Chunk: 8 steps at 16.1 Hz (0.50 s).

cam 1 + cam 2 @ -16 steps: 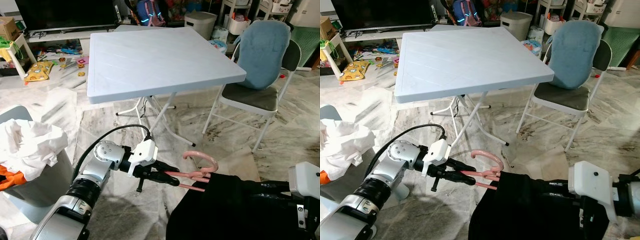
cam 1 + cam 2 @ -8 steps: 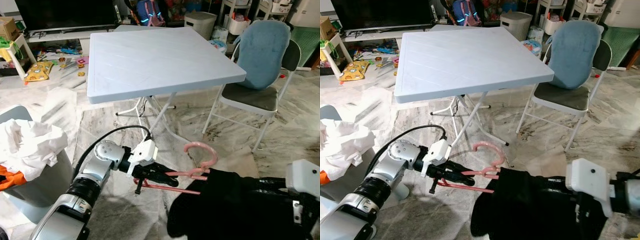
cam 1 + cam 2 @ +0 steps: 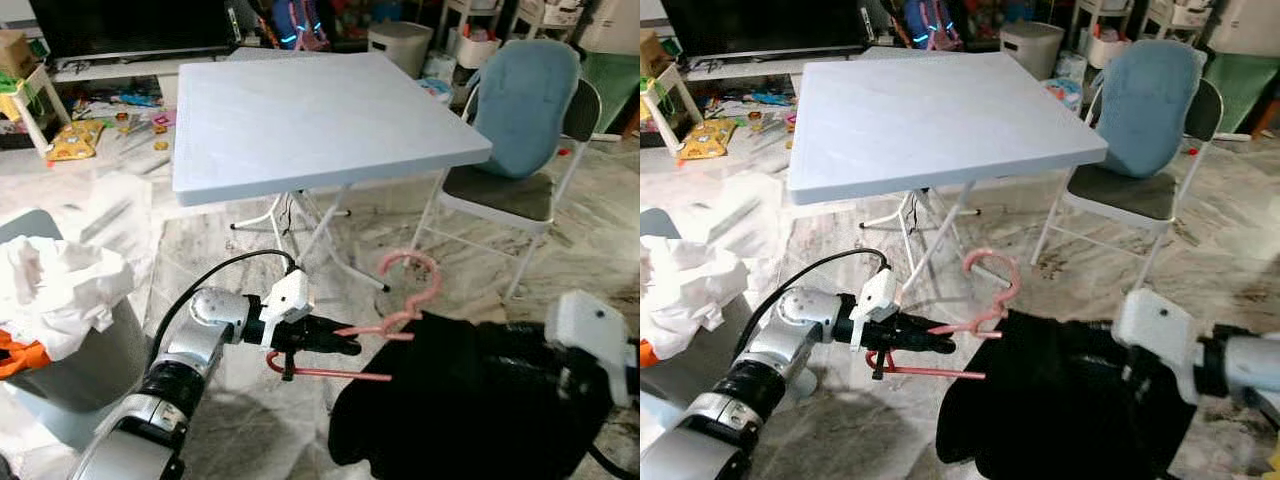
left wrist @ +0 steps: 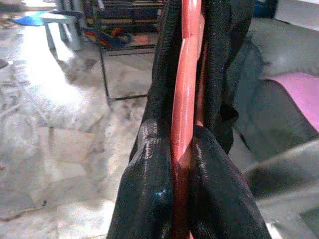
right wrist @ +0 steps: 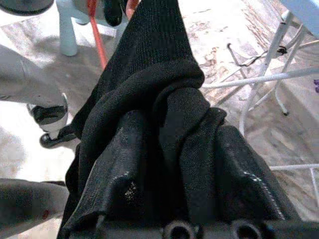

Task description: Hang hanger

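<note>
**Hanger and black cloth held between two pincers**

Hanger (image 3: 385, 320) is pink, thin and stiff, with a round hook on top. It looks light and a bit slippery, so I think the sloping upper arm is the best place to grip. The left pincer (image 3: 335, 342) is closed tight on that arm. Just past its tips, the hanger goes into a soft, floppy black garment (image 3: 470, 400). The right pincer (image 5: 169, 164) is closed on a bunch of that cloth. Beyond both pincers stands the pale blue worktop (image 3: 310, 115).
</note>
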Tool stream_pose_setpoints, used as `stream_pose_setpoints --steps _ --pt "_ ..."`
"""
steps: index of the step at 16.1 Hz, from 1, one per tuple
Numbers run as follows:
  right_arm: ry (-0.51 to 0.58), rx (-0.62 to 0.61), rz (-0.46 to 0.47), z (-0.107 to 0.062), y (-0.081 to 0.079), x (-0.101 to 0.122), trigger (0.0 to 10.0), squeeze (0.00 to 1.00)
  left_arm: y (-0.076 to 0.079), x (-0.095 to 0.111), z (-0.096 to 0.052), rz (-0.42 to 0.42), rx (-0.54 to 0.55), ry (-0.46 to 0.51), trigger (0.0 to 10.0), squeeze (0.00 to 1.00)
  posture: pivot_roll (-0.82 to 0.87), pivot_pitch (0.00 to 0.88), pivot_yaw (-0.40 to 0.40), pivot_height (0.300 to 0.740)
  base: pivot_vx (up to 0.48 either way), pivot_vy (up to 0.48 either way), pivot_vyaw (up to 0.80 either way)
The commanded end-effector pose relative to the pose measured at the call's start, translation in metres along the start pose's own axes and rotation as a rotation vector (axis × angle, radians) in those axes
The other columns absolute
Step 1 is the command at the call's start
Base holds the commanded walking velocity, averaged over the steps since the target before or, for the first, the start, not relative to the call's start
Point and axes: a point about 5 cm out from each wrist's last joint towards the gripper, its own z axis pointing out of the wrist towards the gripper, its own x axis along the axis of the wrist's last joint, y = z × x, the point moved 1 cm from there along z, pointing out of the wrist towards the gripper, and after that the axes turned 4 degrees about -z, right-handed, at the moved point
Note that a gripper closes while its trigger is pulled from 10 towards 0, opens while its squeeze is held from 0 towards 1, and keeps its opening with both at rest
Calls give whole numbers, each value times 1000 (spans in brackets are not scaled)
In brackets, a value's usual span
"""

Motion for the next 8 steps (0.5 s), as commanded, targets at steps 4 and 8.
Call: stream_pose_setpoints --steps 4,8 --pt "-83 -119 -10 3 20 -6 10000 1000 -7 2 -10 -26 138 81 0 0 -37 0 -50 740 0 0 0" --pt "-82 -208 -51 9 33 -6 10000 1000 -5 1 -8 -36 144 88 0 0 -35 0 -48 740 0 0 0"
